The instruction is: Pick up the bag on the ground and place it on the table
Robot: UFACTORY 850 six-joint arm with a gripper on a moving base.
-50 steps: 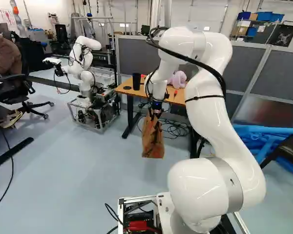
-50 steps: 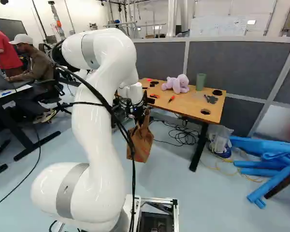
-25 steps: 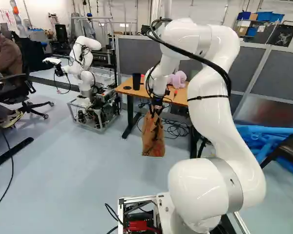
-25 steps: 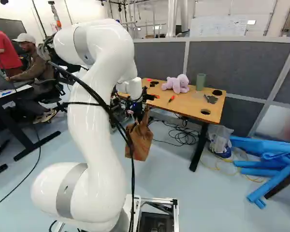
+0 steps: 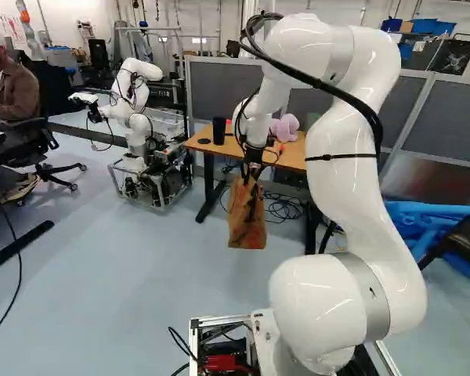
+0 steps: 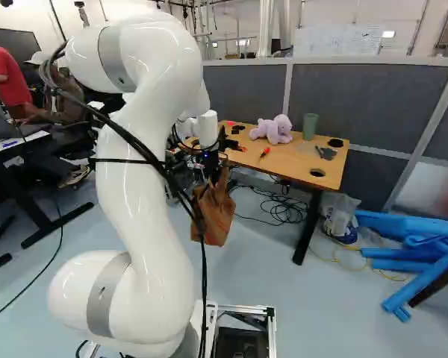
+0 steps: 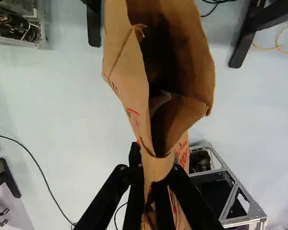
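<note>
In the left base view my gripper point(image 5: 253, 166) points down in front of the wooden table point(image 5: 207, 146), the brown paper bag point(image 5: 247, 219) hanging under it above the floor. The bag point(image 6: 214, 216) hangs slightly tilted in the right base view, lower than the tabletop point(image 6: 295, 158). The wrist view shows the gripper point(image 7: 154, 175) shut on the bag's rim, a fold of paper pinched between the fingers. Ahead of them the bag's mouth gapes; something pale lies inside, too shaded to name.
On the table stand a purple plush toy point(image 6: 273, 130), a green cup point(image 6: 310, 126), a black cup point(image 5: 218, 131) and small items. Cables point(image 6: 280, 205) lie beneath it. Blue tubes point(image 6: 414, 242) lie to its right. Another robot point(image 5: 137, 117) stands left of the table.
My arm's upper bend has swung right in the left base view and left in the right base view. The held bag has risen slightly with the gripper. The base has not moved.
</note>
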